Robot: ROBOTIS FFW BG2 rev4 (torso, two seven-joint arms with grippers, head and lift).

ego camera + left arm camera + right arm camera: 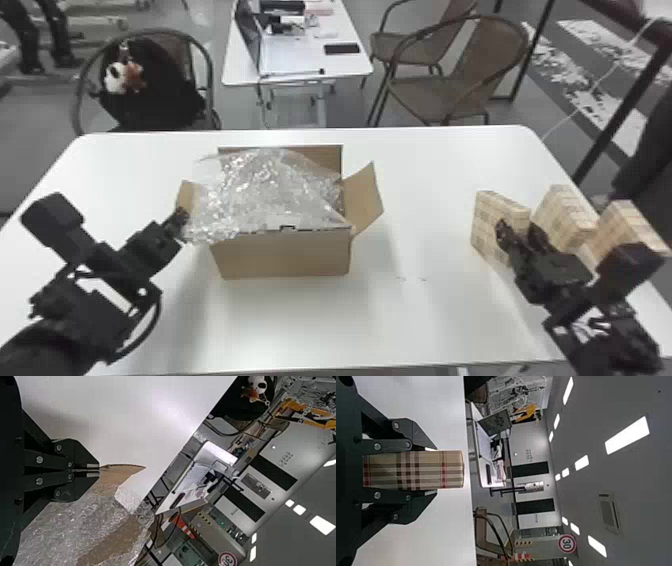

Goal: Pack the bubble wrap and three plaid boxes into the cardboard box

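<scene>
white table (425, 320): bubble wrap (270, 190) heaped in cardboard box (285, 255); left hand (181, 217) closed, right hand (517, 230) gripping plaid box (502, 207)

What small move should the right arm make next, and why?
Probably a short lift of the leftmost plaid box: the right gripper's fingers lie along its opposite sides, apparently gripping it, and it stands off to the right of the cardboard box.
</scene>
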